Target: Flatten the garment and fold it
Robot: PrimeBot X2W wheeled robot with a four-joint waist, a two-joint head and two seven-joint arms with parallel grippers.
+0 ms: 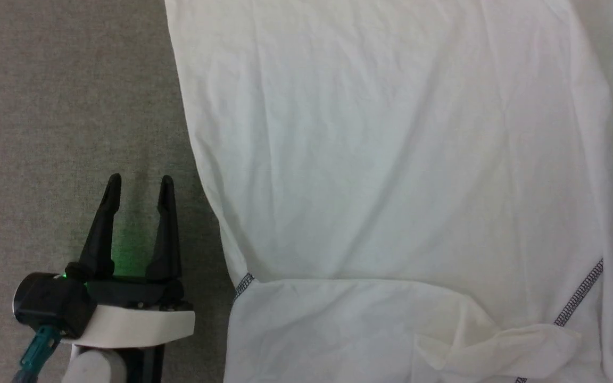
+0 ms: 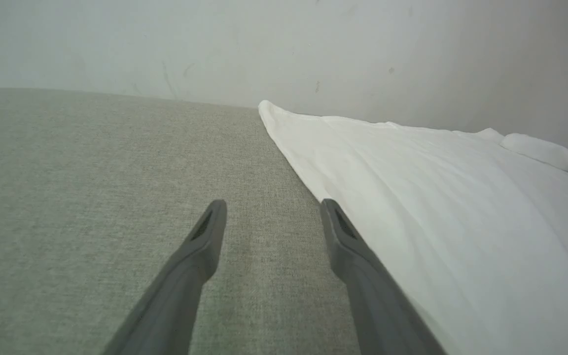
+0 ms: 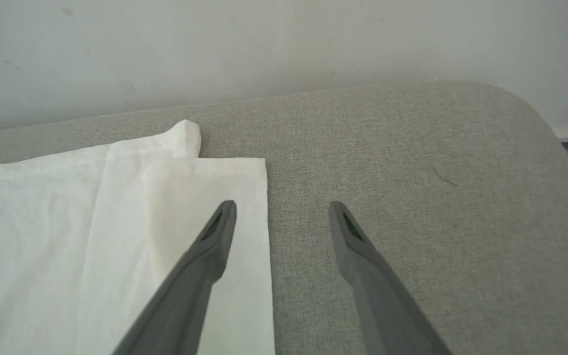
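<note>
While the white garment (image 1: pixel 391 159) lay on the grey table (image 1: pixel 72 106), the left gripper (image 1: pixel 140 181) and right gripper (image 3: pixel 282 206) held fingers apart, empty.

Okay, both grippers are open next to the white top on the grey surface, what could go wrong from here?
1. The garment has a bunched ridge near the dark stitching; folding now would likely press that crease in.
2. The right gripper straddles a layered edge; a pinch may catch only the top layer.
3. The left gripper sits over the bare grey surface; closing there would likely miss the fabric.
</note>
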